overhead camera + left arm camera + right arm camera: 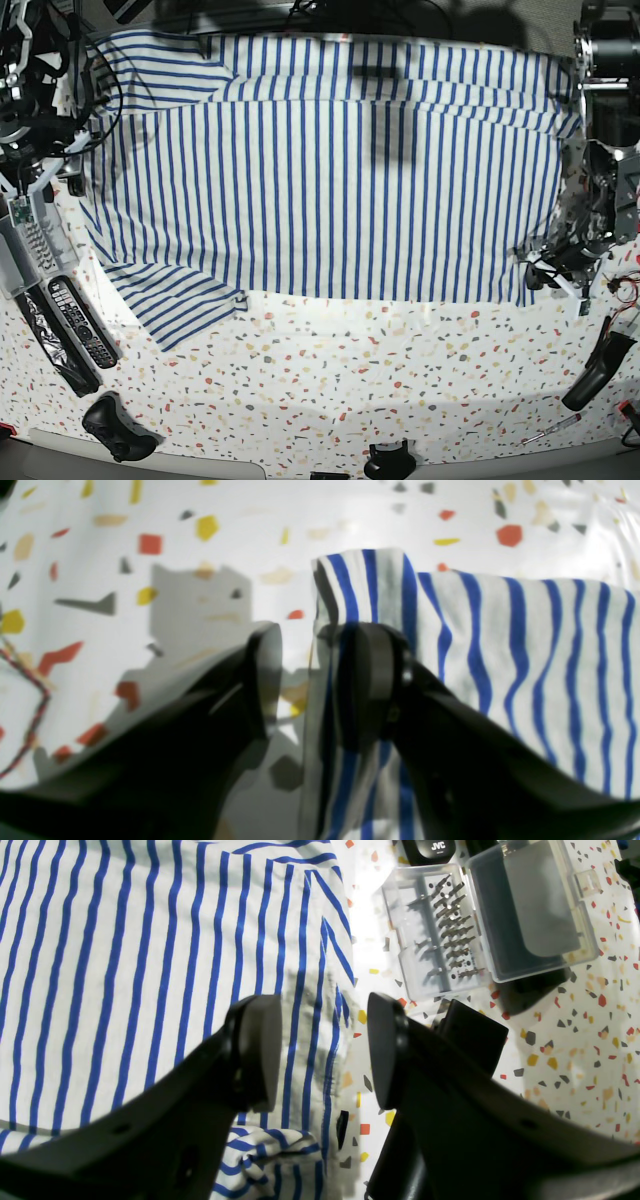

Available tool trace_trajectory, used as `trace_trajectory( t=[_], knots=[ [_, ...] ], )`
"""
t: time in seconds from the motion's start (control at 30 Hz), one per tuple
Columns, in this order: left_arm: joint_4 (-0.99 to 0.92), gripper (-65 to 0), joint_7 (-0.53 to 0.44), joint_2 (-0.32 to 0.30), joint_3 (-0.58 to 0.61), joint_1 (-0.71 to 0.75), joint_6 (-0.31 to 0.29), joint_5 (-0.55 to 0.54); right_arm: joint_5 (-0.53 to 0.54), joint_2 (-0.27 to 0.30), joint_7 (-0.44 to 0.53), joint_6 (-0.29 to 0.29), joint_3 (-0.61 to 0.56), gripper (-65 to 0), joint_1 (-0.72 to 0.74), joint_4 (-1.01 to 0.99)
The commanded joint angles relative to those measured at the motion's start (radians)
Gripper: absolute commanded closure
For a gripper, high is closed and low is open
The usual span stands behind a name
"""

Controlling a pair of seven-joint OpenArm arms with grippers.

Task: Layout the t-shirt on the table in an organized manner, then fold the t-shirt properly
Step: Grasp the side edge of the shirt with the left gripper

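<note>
The t-shirt, white with thin blue stripes, lies spread flat across the far half of the table, with one sleeve folded at the front left. My left gripper sits at the shirt's front right corner. It is open, and a raised strip of the cloth edge lies between its fingers against one pad, with a gap to the other. My right gripper hangs open high over the shirt's side edge at the left of the table and pinches nothing.
A clear plastic bit box and a black JVC device lie just beyond the shirt's left edge. Two remotes, a game controller and other dark items sit along the front. A red-black wire runs beside the left gripper.
</note>
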Motion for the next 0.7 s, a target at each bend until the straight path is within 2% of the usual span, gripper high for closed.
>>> trace_trajectory(
  t=[0.0, 0.17, 0.47, 0.6, 0.67],
  knots=[
    [0.014, -21.7, -0.002, -0.001, 0.009, -0.024, -0.005, -0.005, 0.004, 0.016, 0.020, 0.000, 0.010, -27.4, 0.003, 0.015],
    [0.014, -21.7, -0.013, 0.010, 0.032, -0.030, -0.007, -0.005, 0.004, 0.016, 0.019, 0.001, 0.010, -27.4, 0.003, 0.015],
    [0.014, -21.5, -0.013, -0.014, 0.032, -0.039, -0.006, 0.000, 0.004, 0.016, 0.019, 0.001, 0.010, -27.4, 0.003, 0.015],
    [0.024, -21.5, -0.013, -0.055, 0.031, -0.064, -0.003, -0.116, 0.004, 0.016, 0.019, 0.001, 0.010, -27.4, 0.003, 0.015],
    [0.029, -21.5, -0.010, -0.071, 0.031, -0.084, -0.003, -0.129, 0.004, 0.016, 0.019, 0.001, 0.010, -27.4, 0.003, 0.015]
  ],
)
